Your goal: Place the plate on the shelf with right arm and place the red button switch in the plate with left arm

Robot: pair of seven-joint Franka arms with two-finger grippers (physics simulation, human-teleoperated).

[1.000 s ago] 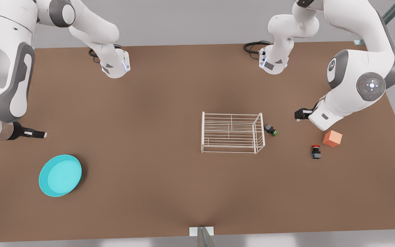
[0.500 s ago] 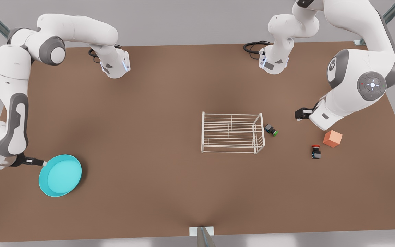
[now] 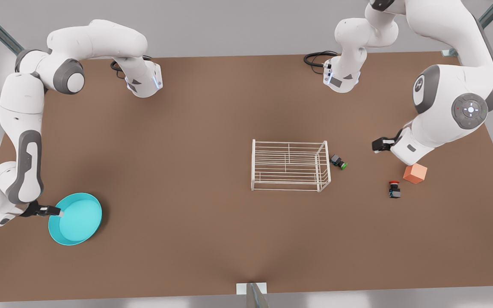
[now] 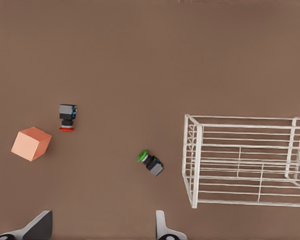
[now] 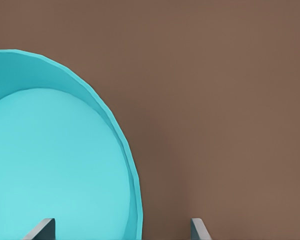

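Straddling the plate (image 3: 77, 218) rim, right pincer (image 3: 58, 211) gapes; left pincer (image 3: 377, 144) waits.

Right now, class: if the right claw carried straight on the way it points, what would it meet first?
The right claw, open, straddles the rim of the turquoise plate: one finger over the dish, the other outside. Going straight on, it would likely meet that rim first, though depth is uncertain.

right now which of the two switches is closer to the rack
The green-capped switch, just beside the rack; the red-capped switch sits farther off, near the orange cube.
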